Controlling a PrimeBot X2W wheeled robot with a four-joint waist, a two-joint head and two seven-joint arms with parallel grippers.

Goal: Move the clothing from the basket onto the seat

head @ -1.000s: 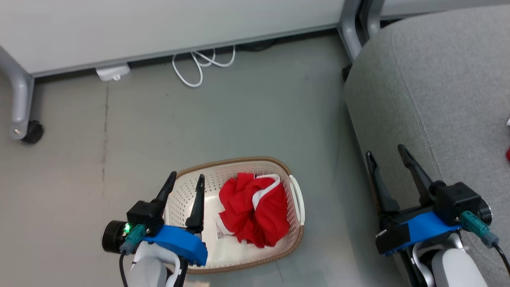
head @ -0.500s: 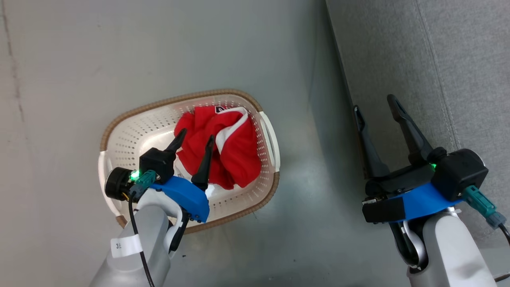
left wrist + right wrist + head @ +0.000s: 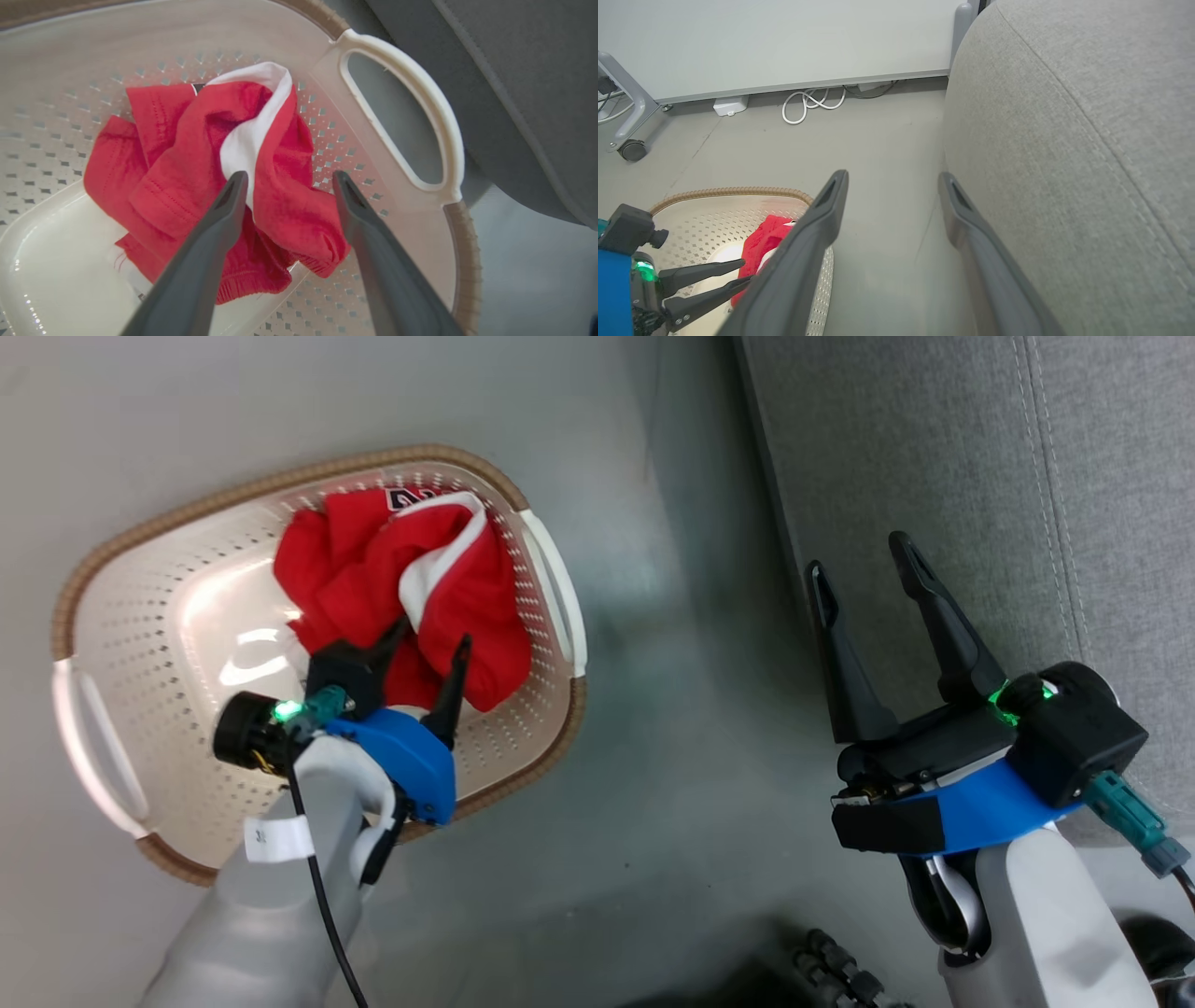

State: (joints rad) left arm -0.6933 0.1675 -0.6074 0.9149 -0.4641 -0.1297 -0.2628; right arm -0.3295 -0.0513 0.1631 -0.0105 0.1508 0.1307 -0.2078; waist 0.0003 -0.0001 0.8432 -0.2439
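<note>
Bunched red clothing (image 3: 411, 593) with a white stripe lies against the right wall of the cream basket (image 3: 140, 616) on the floor. In the left wrist view the clothing (image 3: 196, 172) lies just beyond my left gripper (image 3: 288, 179), which is open, its fingers straddling a red fold. From the head view my left gripper (image 3: 428, 644) hangs inside the basket over the clothing's near edge. My right gripper (image 3: 861, 560) is open and empty, held over the floor beside the grey seat (image 3: 934, 448). In the right wrist view the seat (image 3: 1064, 140) rises on the right.
A white cable (image 3: 810, 100) and a small white box (image 3: 731, 105) lie under a pale panel at the far wall. A castor wheel (image 3: 631, 150) stands at the far left. Grey floor (image 3: 672, 728) separates the basket and the seat.
The head camera has tilted down and shifted, so the basket sits higher and further left. My left gripper has gone deeper into the basket, down to the clothing. The right gripper stays open.
</note>
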